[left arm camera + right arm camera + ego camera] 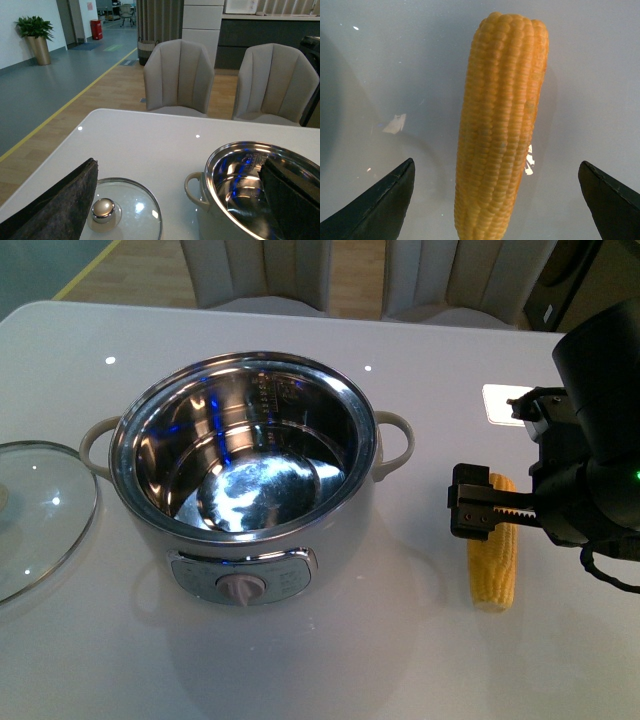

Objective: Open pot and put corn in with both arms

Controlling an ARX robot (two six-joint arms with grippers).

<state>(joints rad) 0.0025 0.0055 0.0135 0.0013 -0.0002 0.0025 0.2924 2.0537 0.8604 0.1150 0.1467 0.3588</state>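
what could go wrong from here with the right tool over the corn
The corn is round and lies loose on the glossy table, so the open right tool straddling it may roll it when closing. On the way over, the cob could clip the rim of the pot or its side handle.
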